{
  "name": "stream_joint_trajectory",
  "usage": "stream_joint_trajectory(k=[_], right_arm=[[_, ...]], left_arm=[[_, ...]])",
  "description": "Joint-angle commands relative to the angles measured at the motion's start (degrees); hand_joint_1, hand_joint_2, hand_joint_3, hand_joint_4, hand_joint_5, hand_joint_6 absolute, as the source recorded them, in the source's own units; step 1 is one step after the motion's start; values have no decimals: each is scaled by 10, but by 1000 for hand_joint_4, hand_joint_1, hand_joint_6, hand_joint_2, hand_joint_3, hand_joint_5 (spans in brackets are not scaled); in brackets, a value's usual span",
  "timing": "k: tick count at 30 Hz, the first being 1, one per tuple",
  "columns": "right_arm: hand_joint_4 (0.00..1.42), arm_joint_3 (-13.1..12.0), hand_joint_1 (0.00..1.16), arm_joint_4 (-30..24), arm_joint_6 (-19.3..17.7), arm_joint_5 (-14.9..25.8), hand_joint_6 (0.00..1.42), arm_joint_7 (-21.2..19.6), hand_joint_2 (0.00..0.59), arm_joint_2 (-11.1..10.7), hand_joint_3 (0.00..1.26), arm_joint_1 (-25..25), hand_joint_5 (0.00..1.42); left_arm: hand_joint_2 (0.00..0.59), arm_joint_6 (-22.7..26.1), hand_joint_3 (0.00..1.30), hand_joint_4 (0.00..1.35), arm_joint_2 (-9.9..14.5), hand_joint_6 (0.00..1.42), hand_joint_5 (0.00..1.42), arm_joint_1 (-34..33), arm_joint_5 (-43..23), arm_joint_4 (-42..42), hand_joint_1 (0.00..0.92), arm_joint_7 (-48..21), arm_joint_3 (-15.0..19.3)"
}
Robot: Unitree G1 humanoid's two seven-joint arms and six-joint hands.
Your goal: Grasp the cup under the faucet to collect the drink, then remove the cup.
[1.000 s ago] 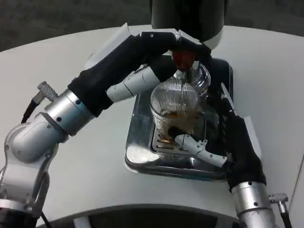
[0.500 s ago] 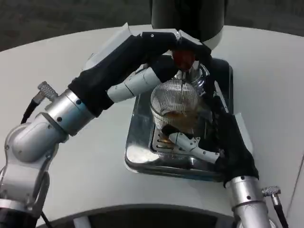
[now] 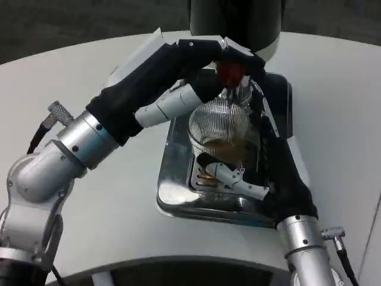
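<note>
Midway through, by the look of it. Cup (image 3: pixel 219 134) standing upright on the metal tray (image 3: pixel 178 193), directly beneath the red tap (image 3: pixel 230 71), with a shallow pool of amber drink visible through the ribbed glass near the bottom. Filling apparently under way and far from complete; removal of the cup not yet begun.

Left hand (image 3: pixel 205 53) up at twelve o'clock from the cup, draped over the red tap at the dispenser (image 3: pixel 235 21), seemingly pressing or gripping it; exact finger closure hidden under the black covering, so cannot tell for certain.

Right hand (image 3: pixel 256 161) spread open beside the cup on the three to five o'clock side, one white finger (image 3: pixel 232 179) curling across the base at six o'clock and touching the glass. Judged as not yet a hold on the cup, though the far side of the hand sits out of sight.

Left to do: fuller pour, release of the tap, then carrying the cup away from the tray.
</note>
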Motion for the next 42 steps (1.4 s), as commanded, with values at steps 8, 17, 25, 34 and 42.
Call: stream_joint_trajectory(k=[8,17,25,34,42], right_arm=[[1,6,846,21,-12,-9,78,-6,157,3,0,-13,15],[0,13,844,28,-12,-10,68,-7,157,7,0,-18,15],[27,16,843,38,-13,-11,87,-16,157,8,9,-27,53],[162,14,864,39,-12,-19,186,-43,159,11,84,-26,192],[288,13,877,49,-16,-21,253,-55,163,11,157,-29,327]], left_arm=[[57,12,567,366,9,171,366,16,22,21,0,-8,-12],[57,11,568,366,10,171,366,17,21,23,0,-8,-11],[57,13,568,366,7,171,366,16,17,28,0,-7,-10],[57,17,569,366,3,162,366,14,13,36,0,-5,-8],[57,40,557,353,0,157,361,19,-2,36,0,-7,-6]])
